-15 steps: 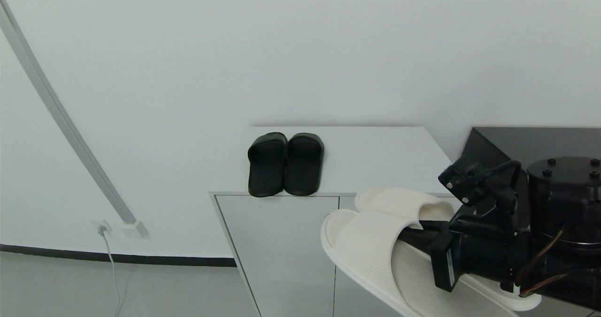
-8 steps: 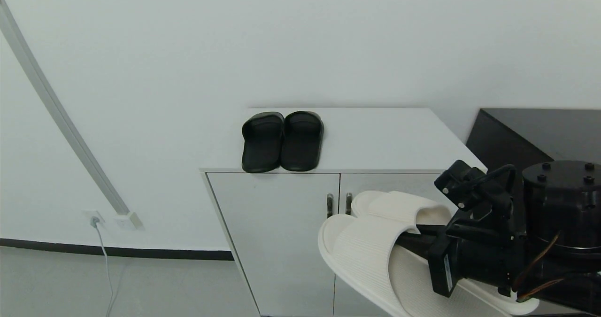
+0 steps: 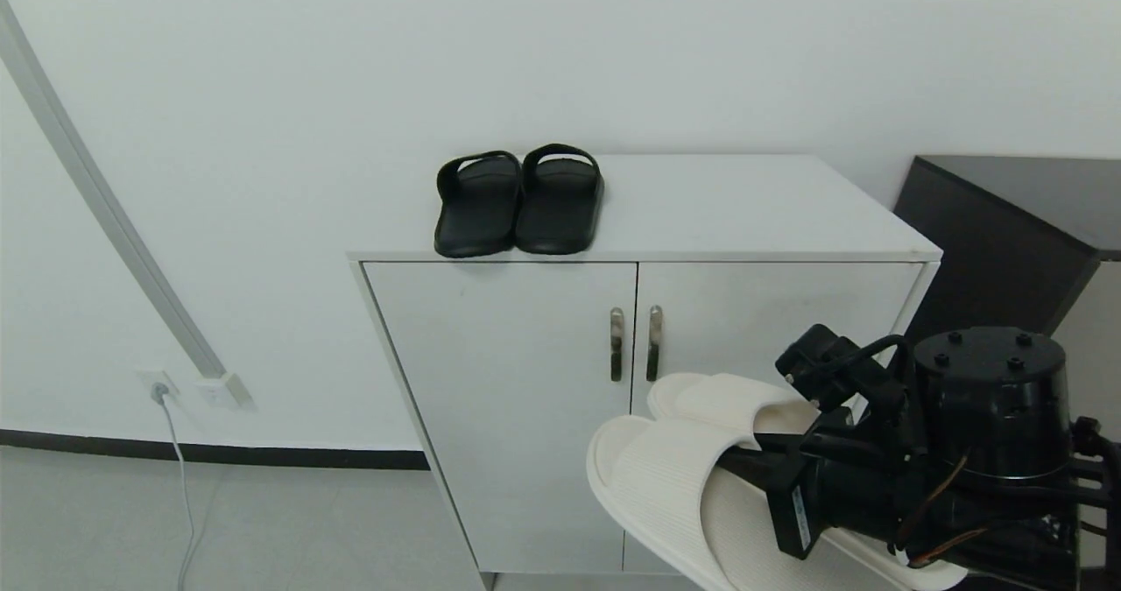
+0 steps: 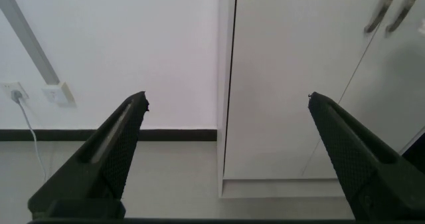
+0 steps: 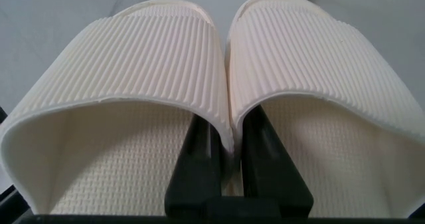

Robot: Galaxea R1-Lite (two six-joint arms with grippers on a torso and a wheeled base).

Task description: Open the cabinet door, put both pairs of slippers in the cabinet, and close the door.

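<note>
- white slippers [image 3: 692, 477]: cream pair with ribbed uppers, open heels and waffle-textured insoles. Held side by side, off the floor, at 5 o'clock in the head view, in front of the cabinet's lower right, toes toward the doors.
- right gripper [image 5: 229, 147]: one finger inside each slipper, clamped on the two inner side walls pressed together.
- black slippers [image 3: 518, 203]: glossy slide pair with wide straps, touching each other. On the cabinet [image 3: 727, 206] top toward its 9 o'clock end, one end of each at the front edge.
- cabinet: white, two doors, both shut. Two metal bar handles [image 3: 616, 343] upright, just beside each other at the centre seam.
- left gripper [image 4: 227, 99]: fingers wide apart, nothing between them, well back from the cabinet, pointing toward its left bottom corner.
- wall socket [image 3: 159, 390] with a cable, at 9 o'clock from the cabinet.
- black unit [image 3: 990, 249] at 3 o'clock from the cabinet.
</note>
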